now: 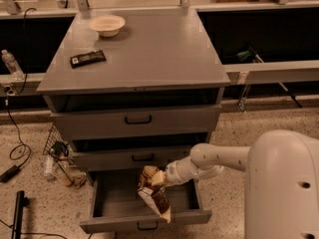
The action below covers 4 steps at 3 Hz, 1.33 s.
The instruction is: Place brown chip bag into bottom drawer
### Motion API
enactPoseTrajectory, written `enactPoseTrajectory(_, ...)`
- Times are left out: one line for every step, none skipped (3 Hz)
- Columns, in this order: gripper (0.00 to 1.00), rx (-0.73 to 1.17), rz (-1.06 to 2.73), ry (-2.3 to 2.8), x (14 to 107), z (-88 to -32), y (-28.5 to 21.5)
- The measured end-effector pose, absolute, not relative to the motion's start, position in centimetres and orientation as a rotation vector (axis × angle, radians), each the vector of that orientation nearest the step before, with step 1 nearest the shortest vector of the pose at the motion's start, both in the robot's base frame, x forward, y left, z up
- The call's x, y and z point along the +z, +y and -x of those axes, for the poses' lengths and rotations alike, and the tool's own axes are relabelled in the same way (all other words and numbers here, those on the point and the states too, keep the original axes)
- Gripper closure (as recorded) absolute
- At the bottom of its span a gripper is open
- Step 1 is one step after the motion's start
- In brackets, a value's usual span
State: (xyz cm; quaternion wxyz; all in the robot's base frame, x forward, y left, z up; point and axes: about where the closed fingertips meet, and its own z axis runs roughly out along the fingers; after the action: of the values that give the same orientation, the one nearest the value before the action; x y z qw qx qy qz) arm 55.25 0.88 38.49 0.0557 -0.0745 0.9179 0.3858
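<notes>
The grey cabinet [149, 59] has 3 drawers. Its bottom drawer [114, 223] is pulled out, and the 2 above it are shut. The gripper [158, 178] reaches in from the cabinet's right, just in front of the middle drawer [114, 159] and above the open one. It is closed on the top edge of the brown chip bag [153, 199]. The bag hangs down crumpled over the open drawer, its lower tip at the drawer's front panel. Its print cannot be read. On the cabinet top, a cream bowl [107, 25] sits at the back left. A black bar wrapper [87, 59] lies nearer the front, its pale label unreadable.
</notes>
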Motion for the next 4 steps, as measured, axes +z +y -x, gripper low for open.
enactPoseTrajectory(1.0, 1.117, 0.238, 2.829, 36.3, -55.3, 0.6)
enactPoseTrajectory(1.0, 1.086, 0.241, 2.827, 33.3, -56.4, 0.8)
enactPoseTrajectory(0.79, 1.052, 0.19, 2.774, 30.6, -57.1, 1.4)
enactPoseTrajectory(0.48, 0.987, 0.156, 2.678, 29.5, -58.4, 1.7)
